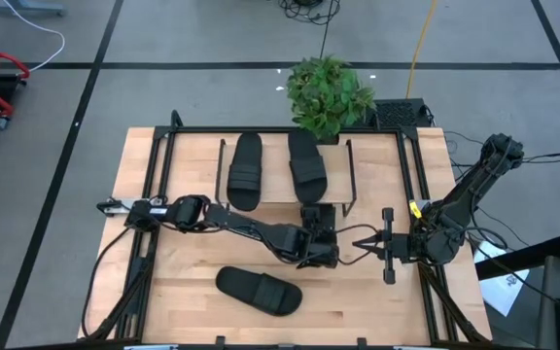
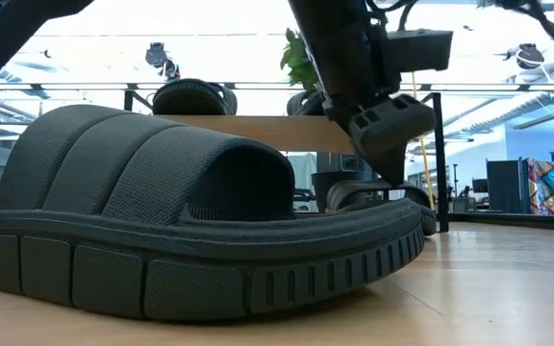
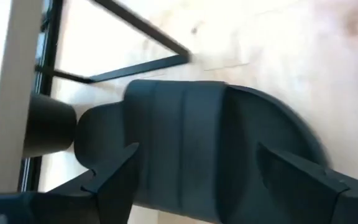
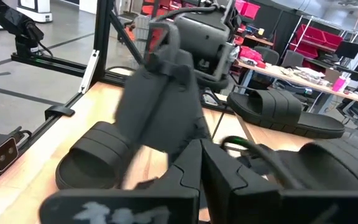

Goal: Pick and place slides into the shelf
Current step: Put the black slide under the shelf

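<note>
A black sandal [image 3: 210, 149] (wide ribbed strap, oval sole) lies on the table between the left gripper [image 3: 225, 177]'s spread jaws. Beyond them, two sandals [image 1: 245, 170] rest on the shelf [image 1: 280, 194]; the right gripper [image 1: 369, 244] waits closed.

High view straight down over whole table [image 1: 183, 292]; low view level, very near a slide [image 2: 162, 231]; wrist views close, both sharing slides.

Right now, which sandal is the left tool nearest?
The slide at the shelf's front edge, under the left tool; two lie on top, one apart.
</note>
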You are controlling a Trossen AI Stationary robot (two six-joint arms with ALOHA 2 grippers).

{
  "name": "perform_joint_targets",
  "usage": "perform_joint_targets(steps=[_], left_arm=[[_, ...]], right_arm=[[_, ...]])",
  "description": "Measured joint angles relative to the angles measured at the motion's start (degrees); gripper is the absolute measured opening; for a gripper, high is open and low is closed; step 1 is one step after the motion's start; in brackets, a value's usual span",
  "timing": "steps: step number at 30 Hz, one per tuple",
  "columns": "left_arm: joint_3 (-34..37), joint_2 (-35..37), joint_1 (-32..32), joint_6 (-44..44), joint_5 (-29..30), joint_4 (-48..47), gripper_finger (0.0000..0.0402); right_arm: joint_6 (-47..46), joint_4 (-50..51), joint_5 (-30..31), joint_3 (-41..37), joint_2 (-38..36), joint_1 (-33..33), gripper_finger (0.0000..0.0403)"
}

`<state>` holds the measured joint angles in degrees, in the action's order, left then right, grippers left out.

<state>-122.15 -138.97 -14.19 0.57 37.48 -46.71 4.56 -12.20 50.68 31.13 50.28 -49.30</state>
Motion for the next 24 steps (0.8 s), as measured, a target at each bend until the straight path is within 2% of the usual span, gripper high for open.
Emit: perform_joint_targets(steps=[6,11,13,15,20,21,24], left_arm=[[0.00,1.26,-2.32,-3.56,-4.62,0.12,0.0336],[-0.02,2.00,-5.13,-5.12,-6.79,0.52,0.0307],[-0.02,2.04,-5.86,-5.03,-10.26,0.03,0.0274],[0.05,1.90,-6.38,-4.51,-12.85,-0.06,0.0224],[0.22,1.24,-7.49,-5.10,-14.42,-0.25,0.0043],[0.22,1.24,-7.58,-5.43,-14.96,0.11,0.0022],[0.22,1.24,-7.65,-5.41,-15.62,0.16,0.0012]], right_arm=[[0.04,-0.01,-0.02,0.01,0.00,0.00,0.0000],[0.09,-0.01,-0.16,0.01,0.00,0.00,0.0000],[0.09,-0.01,-0.20,0.01,0.00,0.00,0.0000],[0.09,0.01,-0.22,0.01,0.00,0.00,0.0000],[0.04,0.02,-0.16,0.01,-0.01,0.00,0.0000],[0.04,-0.01,0.05,0.01,-0.02,0.00,0.0000],[0.02,0.01,0.07,0.01,-0.02,0.02,0.0000]])
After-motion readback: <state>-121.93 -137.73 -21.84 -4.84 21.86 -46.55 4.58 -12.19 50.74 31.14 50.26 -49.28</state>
